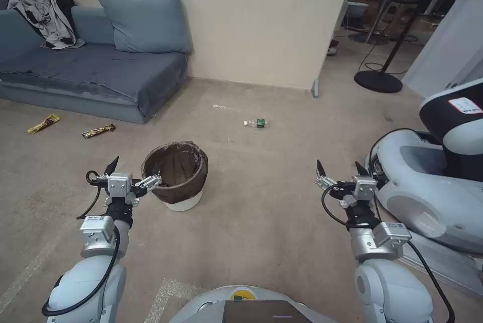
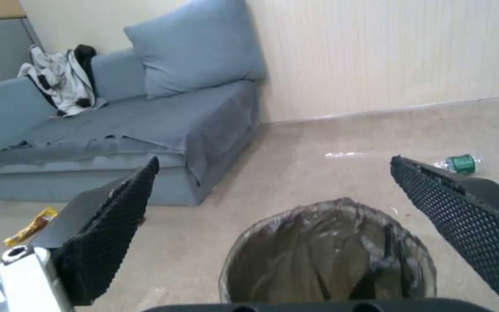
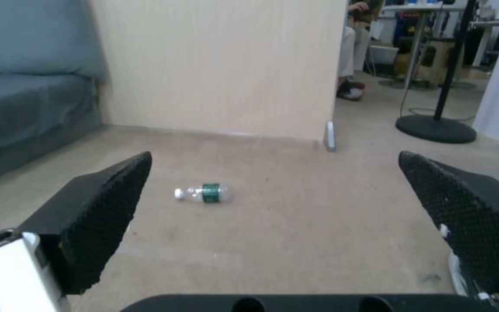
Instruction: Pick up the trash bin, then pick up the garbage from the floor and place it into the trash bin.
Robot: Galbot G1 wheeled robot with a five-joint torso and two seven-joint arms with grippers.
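The trash bin (image 1: 183, 189) stands upright on the carpet, white with a dark bag folded over its rim; it is also in the left wrist view (image 2: 330, 255). My left gripper (image 1: 135, 172) (image 2: 275, 161) is open just left of the bin, one finger right at the rim. My right gripper (image 1: 340, 168) (image 3: 275, 155) hovers open and empty over bare floor to the right. The garbage lies scattered: a clear green-labelled bottle (image 1: 256, 123) (image 2: 460, 164) (image 3: 204, 193) beyond the bin, and two yellow wrappers (image 1: 44, 123) (image 1: 98, 131) near the sofa.
A blue-grey sofa (image 1: 90, 71) with a cushion and a jacket fills the far left. A beige partition wall (image 1: 251, 21) stands behind the bottle. Another robot's white base (image 1: 427, 187) crowds my right side. A black stand base (image 1: 377, 81) sits far right.
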